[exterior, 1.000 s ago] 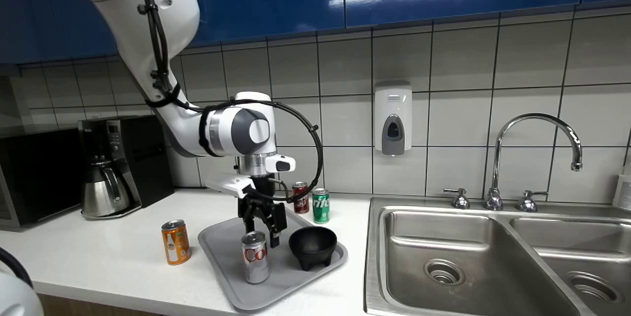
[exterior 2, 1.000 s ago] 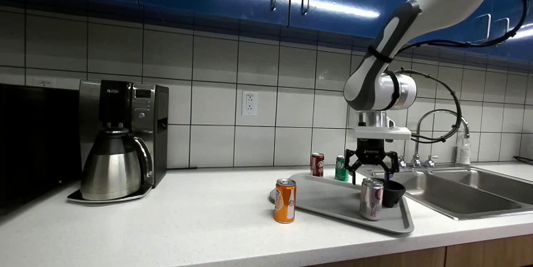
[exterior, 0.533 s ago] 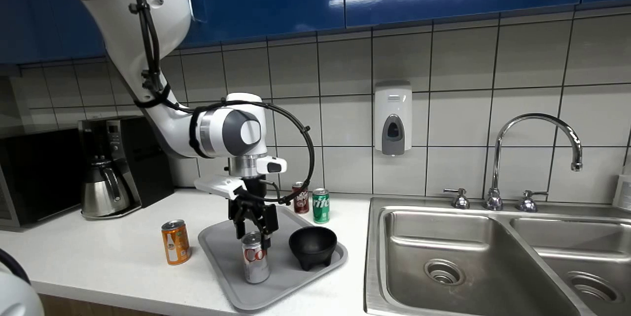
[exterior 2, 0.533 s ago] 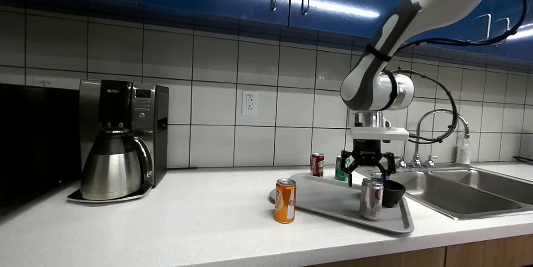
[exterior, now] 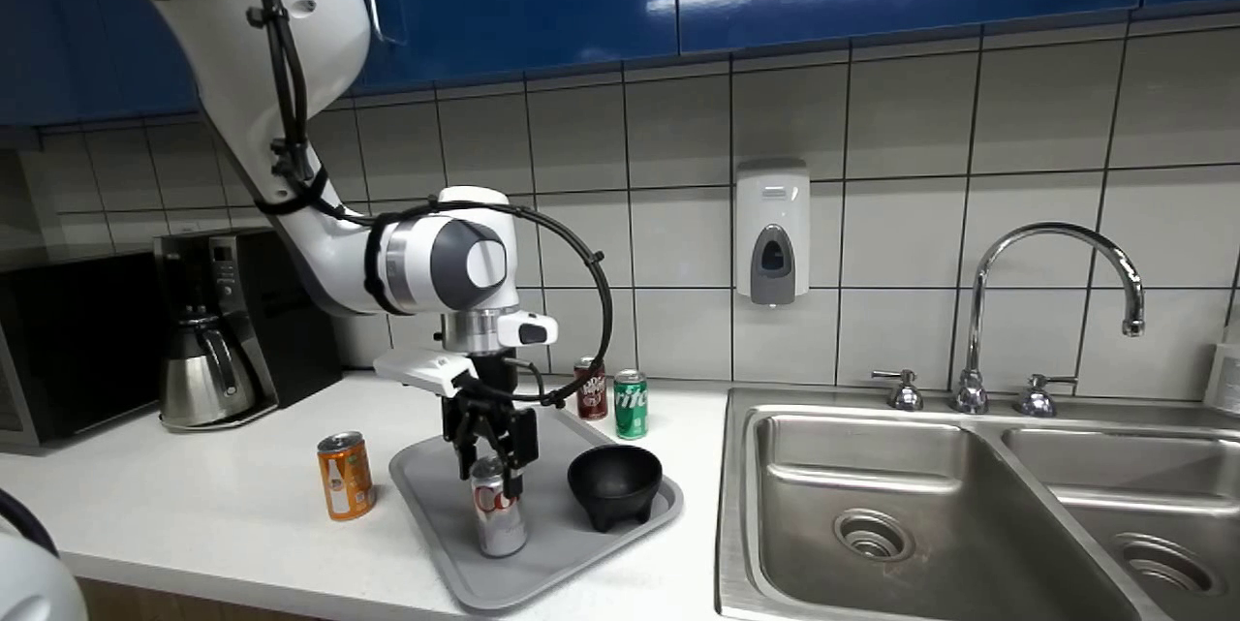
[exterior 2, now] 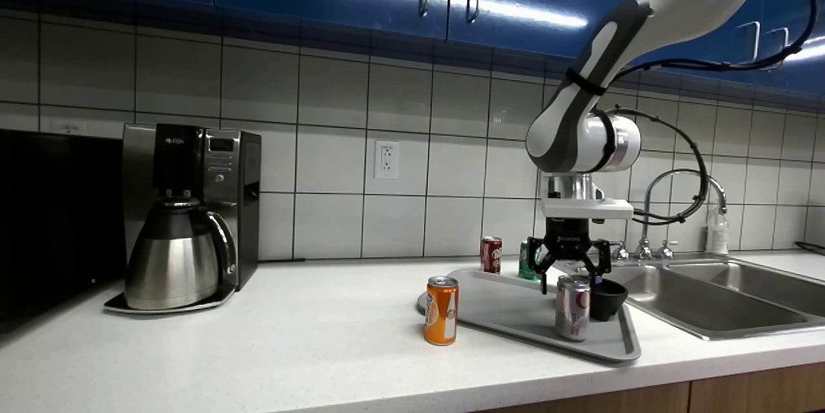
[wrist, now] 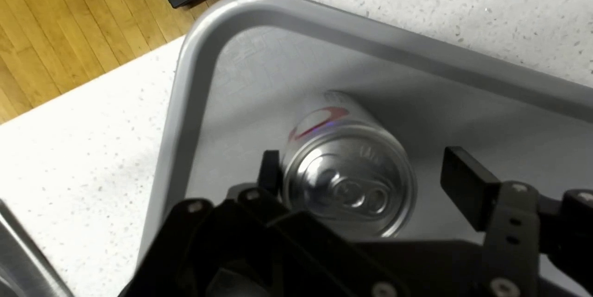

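Far left of the tray point(exterior: 552, 543), along the back of the bench point(exterior: 242, 485): black box point(exterior 2: 58, 232), then coffee maker point(exterior 2: 223, 213) with steel jug point(exterior 2: 173, 271) set in it. Outlet point(exterior 2: 387, 160) on the wall point(exterior 2: 329, 162), behind the tray and above its level. Orange can point(exterior: 345, 476) upright on the bench, just left of the tray in an exterior view.

Tray itself grey, low-rimmed, set askew, one corner toward the bench's front edge. Silver can point(exterior 2: 572, 313) upright on the tray, near that front corner. Arm point(exterior: 455, 263) reaches in over the tray, wrist pointing down. Tool point(wrist: 362, 174) hangs over the tray, tips about the top of the silver can; spread wide, can loose between its fingers point(wrist: 269, 174). Wrist view: one finger right up against the can's side, contact itself hard to judge; the other across a plain gap.

Red can point(exterior 2: 491, 255) upright on the bench, just behind the tray. Bowl point(exterior: 614, 490), black and footed, on the tray's right part. Green can point(exterior: 631, 408) upright behind the tray, further right. Soap dispenser point(exterior: 772, 233) above and right of the tray. Steel sink point(exterior: 823, 495), two-basin, right of the tray; curved tap point(exterior: 974, 335) at its back. Pale bottle point(exterior 2: 720, 232) far right of the tray.
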Robot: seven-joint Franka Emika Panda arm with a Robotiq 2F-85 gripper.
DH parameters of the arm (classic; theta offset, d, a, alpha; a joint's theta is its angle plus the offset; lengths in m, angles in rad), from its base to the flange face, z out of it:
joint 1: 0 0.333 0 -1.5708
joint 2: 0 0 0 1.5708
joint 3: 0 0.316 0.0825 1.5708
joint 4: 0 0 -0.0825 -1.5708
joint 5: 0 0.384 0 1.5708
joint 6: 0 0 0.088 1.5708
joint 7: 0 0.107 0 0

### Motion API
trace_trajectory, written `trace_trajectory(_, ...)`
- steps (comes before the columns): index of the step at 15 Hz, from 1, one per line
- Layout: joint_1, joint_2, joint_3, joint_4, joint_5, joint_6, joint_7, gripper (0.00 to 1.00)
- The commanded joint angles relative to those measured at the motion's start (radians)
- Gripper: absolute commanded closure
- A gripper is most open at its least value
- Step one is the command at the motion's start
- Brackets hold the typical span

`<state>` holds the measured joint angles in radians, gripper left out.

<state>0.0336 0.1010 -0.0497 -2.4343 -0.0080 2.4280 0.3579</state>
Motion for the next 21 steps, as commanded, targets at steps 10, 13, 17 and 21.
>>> trace_trajectory(10, -0.013, -0.090, 0.011, -0.051, 0.014, -0.008, -0.032, 0.62)
trace_trajectory(13, -0.013, -0.112, 0.015, -0.049, 0.026, -0.005, -0.047, 0.62)
trace_trajectory(17, -0.008, -0.130, 0.027, -0.040, 0.040, -0.004, -0.070, 0.62)
trace_trajectory(21, 0.001, -0.128, 0.047, -0.022, 0.059, -0.012, -0.088, 0.62)
